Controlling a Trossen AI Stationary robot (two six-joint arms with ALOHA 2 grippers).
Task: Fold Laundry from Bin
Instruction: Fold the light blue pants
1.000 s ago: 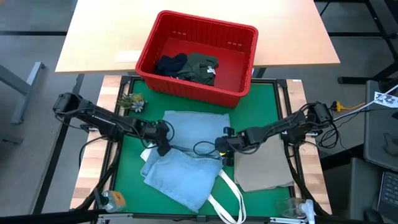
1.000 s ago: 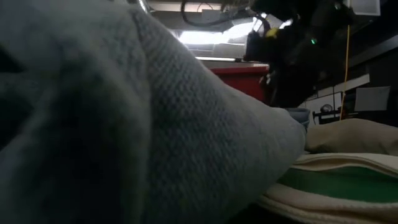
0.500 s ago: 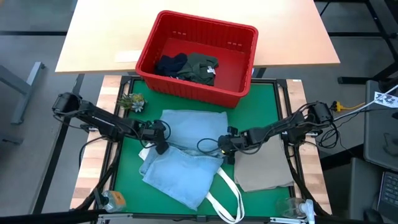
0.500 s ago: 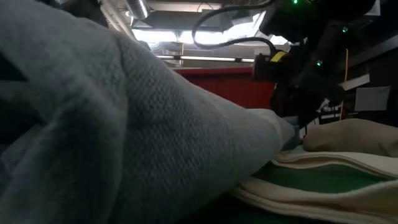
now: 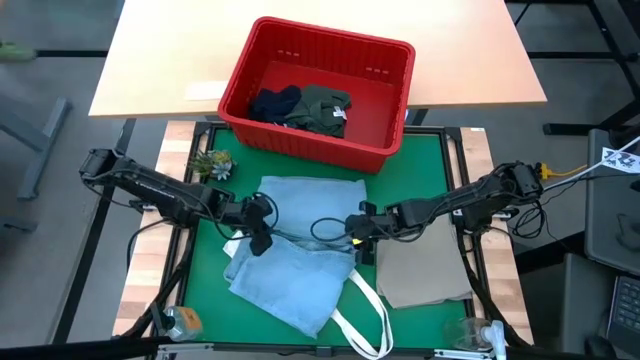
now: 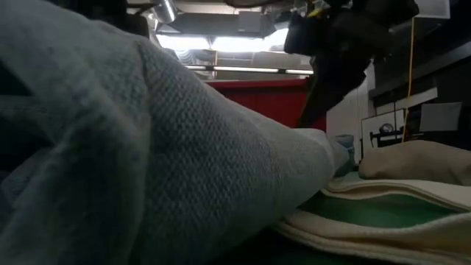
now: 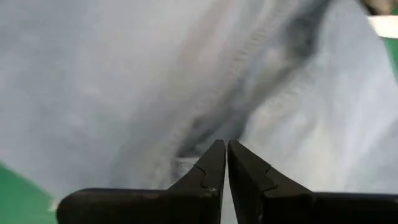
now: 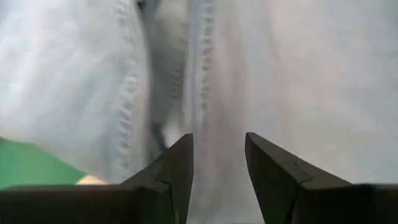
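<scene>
green mat: left fingers point(image 7: 224, 163) pinched on jeans point(image 5: 300, 240), right fingers point(image 8: 217, 165) apart.

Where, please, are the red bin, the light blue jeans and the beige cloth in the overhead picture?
red bin point(image 5: 390, 108): high view, bare right inner wall.
light blue jeans point(image 5: 310, 205): high view, upper folded panel.
beige cloth point(image 5: 425, 265): high view, middle of folded piece.

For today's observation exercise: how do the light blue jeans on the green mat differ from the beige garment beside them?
The light blue jeans lie loosely rumpled mid-mat; the beige garment lies flat in a neat rectangle by the mat's right edge. The jeans have both grippers at them, the left gripper shut, the right gripper apart; the beige garment lies only under the right arm. Both rest on the green mat.
</scene>
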